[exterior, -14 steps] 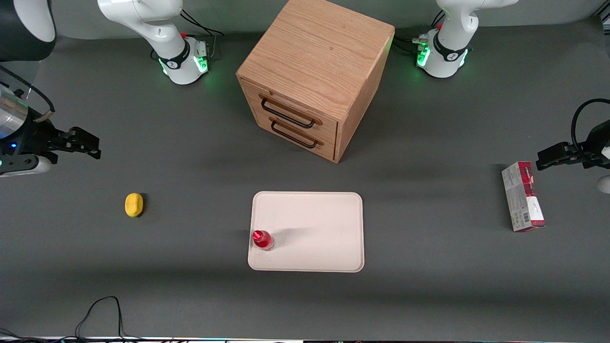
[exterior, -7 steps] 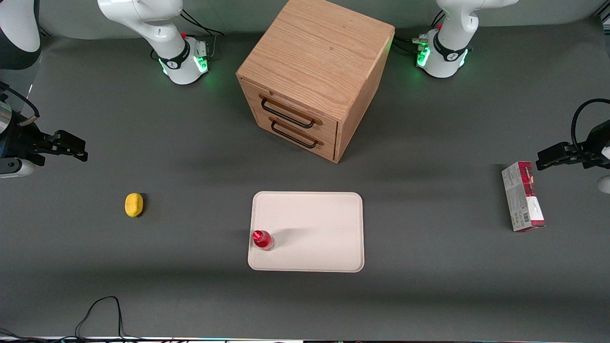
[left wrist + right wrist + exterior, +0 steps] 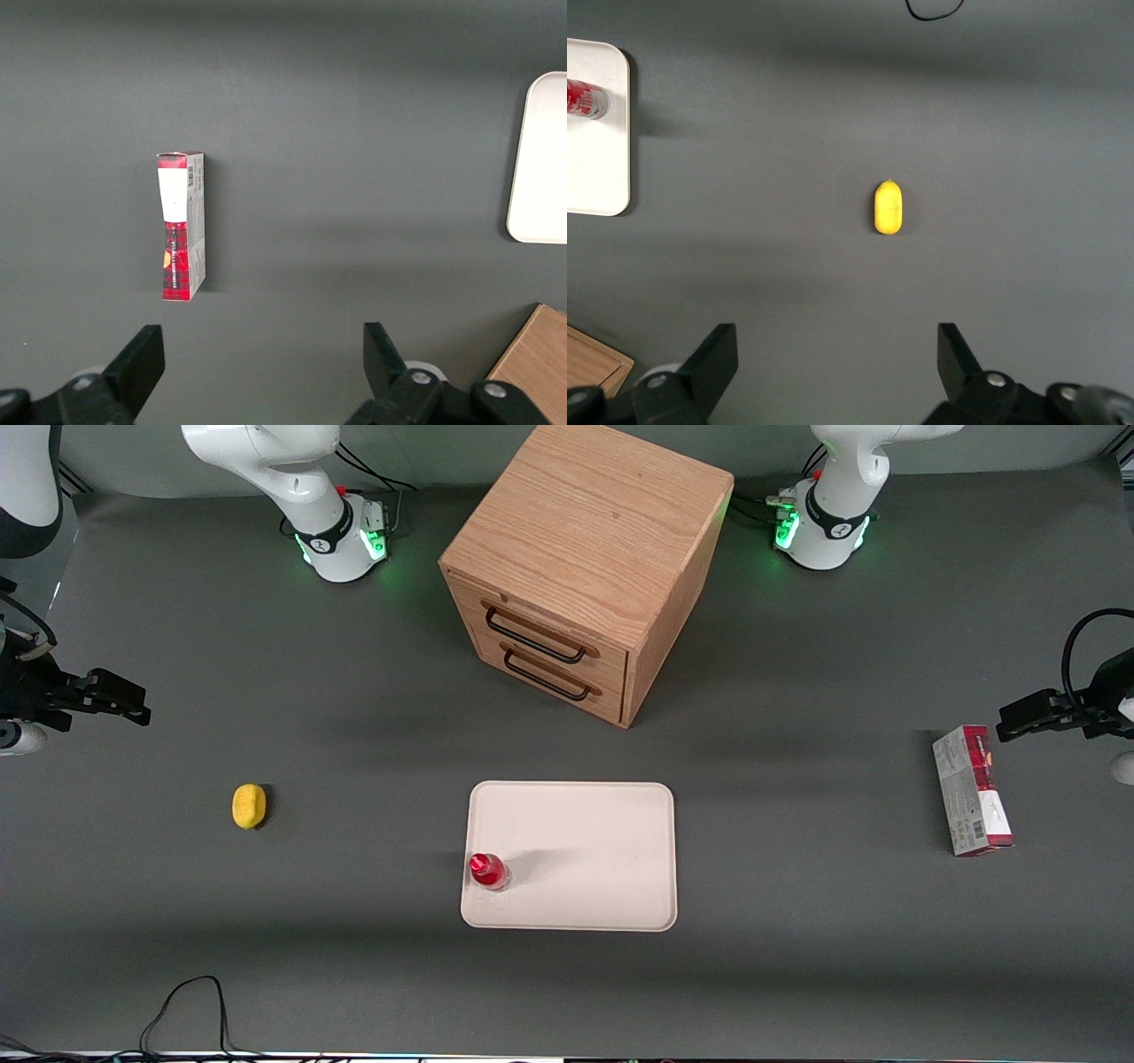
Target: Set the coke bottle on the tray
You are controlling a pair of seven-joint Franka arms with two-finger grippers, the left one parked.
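We see the coke bottle (image 3: 488,871), small and red with a red cap and a clear base, standing upright on the tray (image 3: 585,841), close to the tray's edge at the working arm's end and near the corner nearest the front camera. The tray is large, flat, cream-white and rectangular, with rounded corners and a low rim, lying on the dark grey surface (image 3: 354,921). The end effector (image 3: 111,695) hangs well apart, fingers spread.

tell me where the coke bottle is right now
The coke bottle stands upright on the tray, near the rim at the working arm's end. The open gripper is far off, above the table past the lemon.
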